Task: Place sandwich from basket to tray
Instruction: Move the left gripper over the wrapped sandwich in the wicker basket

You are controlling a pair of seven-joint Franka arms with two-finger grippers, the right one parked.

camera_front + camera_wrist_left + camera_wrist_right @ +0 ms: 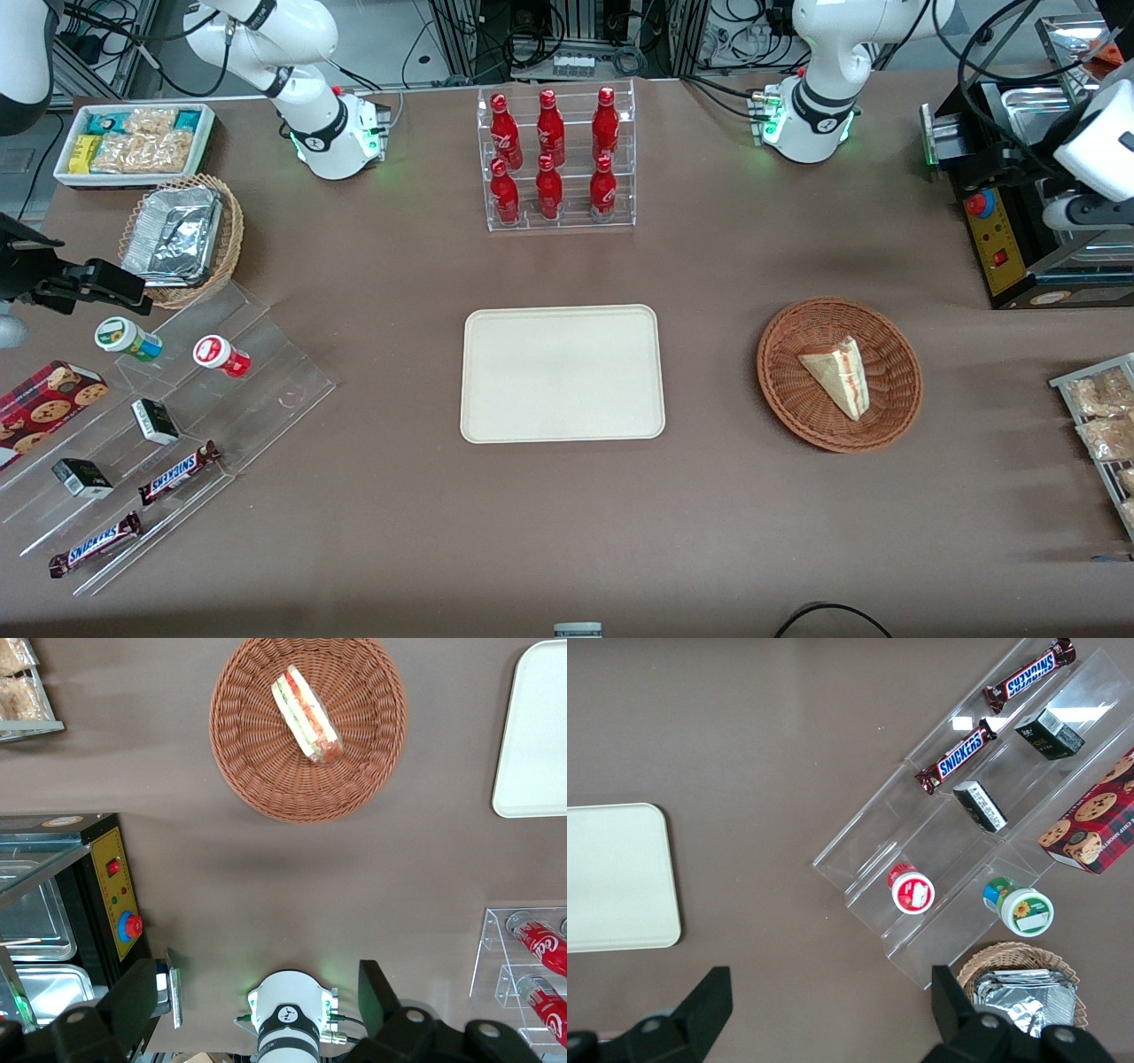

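Note:
The sandwich (837,377) (306,713), a white bread wedge with red and green filling at its cut edge, lies in the round reddish-brown wicker basket (788,394) (257,771). The cream-white tray (563,372) (536,735) lies flat at the table's middle, beside the basket, with nothing on it. My left gripper (257,974) hangs high above the table toward the working arm's end, well apart from the basket and farther from the front camera than it. Its fingers stand open with nothing between them.
A clear rack of red bottles (556,159) stands farther from the front camera than the tray. A black machine with a yellow panel (1001,239) and a wire rack of snack packets (1099,416) sit at the working arm's end. A clear stepped shelf (177,408) lies toward the parked arm's end.

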